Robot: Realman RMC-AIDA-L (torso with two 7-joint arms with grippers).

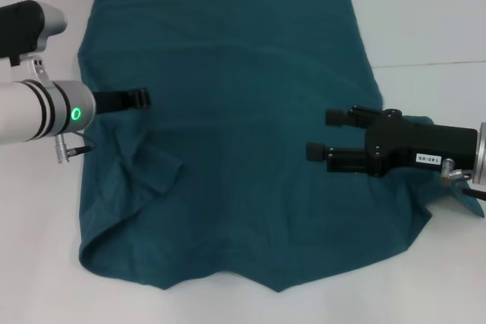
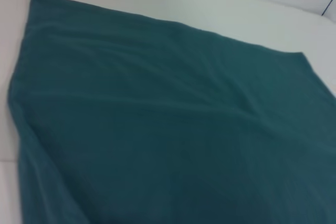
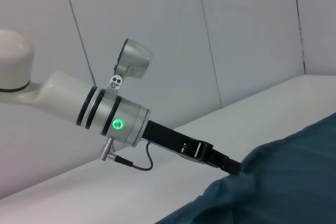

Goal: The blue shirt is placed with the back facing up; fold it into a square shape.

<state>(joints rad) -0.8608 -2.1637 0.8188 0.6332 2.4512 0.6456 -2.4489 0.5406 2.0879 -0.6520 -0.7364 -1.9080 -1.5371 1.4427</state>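
The plain dark teal-blue short-sleeved shirt of soft matte fabric lies spread on the white table, only the left sleeve apparently already turned inward; the near-left corner remains rumpled. The right gripper hovers over the shirt's right side with both fingers spread apart, grasping nothing. The left gripper sits over the left edge; whether it is clenched or released cannot be determined from here. Judgement: the right side is not yet folded in; the lengthwise folds into a square remain.
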